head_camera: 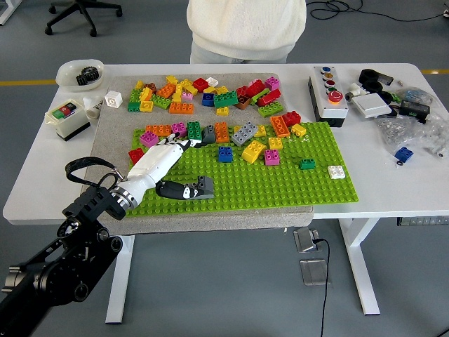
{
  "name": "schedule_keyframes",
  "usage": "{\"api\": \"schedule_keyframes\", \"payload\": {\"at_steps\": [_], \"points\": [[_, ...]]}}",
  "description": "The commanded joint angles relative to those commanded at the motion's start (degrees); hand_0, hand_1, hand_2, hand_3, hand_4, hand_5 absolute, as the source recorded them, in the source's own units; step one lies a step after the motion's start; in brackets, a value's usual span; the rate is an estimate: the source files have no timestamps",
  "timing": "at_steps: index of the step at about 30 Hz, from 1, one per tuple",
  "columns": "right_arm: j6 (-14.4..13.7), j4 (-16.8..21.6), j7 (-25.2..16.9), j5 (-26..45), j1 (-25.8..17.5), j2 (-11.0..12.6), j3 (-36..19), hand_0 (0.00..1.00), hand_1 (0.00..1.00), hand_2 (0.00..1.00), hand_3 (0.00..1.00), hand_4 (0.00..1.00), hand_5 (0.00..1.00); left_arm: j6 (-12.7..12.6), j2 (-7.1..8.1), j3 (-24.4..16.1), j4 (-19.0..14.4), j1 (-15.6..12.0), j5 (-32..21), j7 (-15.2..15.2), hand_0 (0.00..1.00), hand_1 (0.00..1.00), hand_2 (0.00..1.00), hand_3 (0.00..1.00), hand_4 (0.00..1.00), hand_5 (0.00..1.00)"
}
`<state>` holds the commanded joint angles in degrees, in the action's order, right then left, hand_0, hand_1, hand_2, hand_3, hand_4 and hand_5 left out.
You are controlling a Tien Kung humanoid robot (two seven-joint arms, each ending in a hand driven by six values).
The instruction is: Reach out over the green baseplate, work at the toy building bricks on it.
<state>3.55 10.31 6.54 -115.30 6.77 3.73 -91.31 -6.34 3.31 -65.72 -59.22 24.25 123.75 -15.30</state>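
I've got the left hand [163, 163] — white shell, black fingers — reaching in from the lower left over the near-left part of the flat green studded baseplate [280, 184]. Its fingers [184, 144] stretch out loose toward the far side, tips touching or just shy of a dark grey toy brick [208, 133]; can't tell which. The thumb [175, 189] sticks out to the hand's right, lying just beside a grey wedge-shaped brick [204, 186] on the plate. Hand looks released, grasping nothing. Right arm isn't in my view.

Just beyond the fingertips runs a row of bricks along the plate's far edge: a green brick [194, 129], an orange brick [222, 132], a light grey studded brick [245, 133]. A blue square brick [225, 154] and a yellow brick [253, 151] sit further to the hand's right, well apart from it. A red brick [135, 154] lies just left of the hand, at the plate's edge.

Plate rests on a grey felt mat [112, 133] on the white counter [35, 182]. Far beyond the hand — a loose heap of mixed-colour bricks [203, 95] on the mat. A person in a cream top [245, 28] stands at the far side; hands not visible.
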Motion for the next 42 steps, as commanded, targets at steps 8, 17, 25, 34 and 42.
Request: {"api": "schedule_keyframes", "payload": {"at_steps": [8,17,25,34,42], "points": [[0.0,0.0,0.0,-0.1,0.0,0.0,0.1,0.737,0.615,0.633,0.536,0.761,0.497,0.0,-0.11,0.2,0.1,0.1,-0.1,0.0,0.998,0.847,0.842,0.847,0.998,0.178],[0.1,0.0,0.0,0.0,-0.1,0.0,0.2,0.737,0.614,0.634,0.537,0.761,0.497,0.0,-0.23,0.3,0.2,0.0,-0.1,0.1,0.998,0.846,0.842,0.846,0.998,0.176],[0.1,0.0,0.0,-0.1,-0.1,0.0,0.2,0.737,0.614,0.634,0.536,0.760,0.496,-0.3,-0.44,0.4,0.5,0.1,-0.1,0.1,0.998,0.847,0.841,0.845,0.998,0.176],[0.1,0.0,0.0,0.0,0.1,0.0,0.3,0.737,0.614,0.634,0.536,0.761,0.497,-0.8,-0.73,0.5,1.0,0.2,-0.1,0.2,0.998,0.847,0.841,0.846,0.998,0.173],[0.1,0.0,0.0,0.1,0.1,0.0,0.3,0.736,0.614,0.634,0.536,0.761,0.497,-1.3,-0.99,0.5,1.4,0.2,-0.2,0.1,0.998,0.844,0.839,0.845,0.998,0.171]]}}
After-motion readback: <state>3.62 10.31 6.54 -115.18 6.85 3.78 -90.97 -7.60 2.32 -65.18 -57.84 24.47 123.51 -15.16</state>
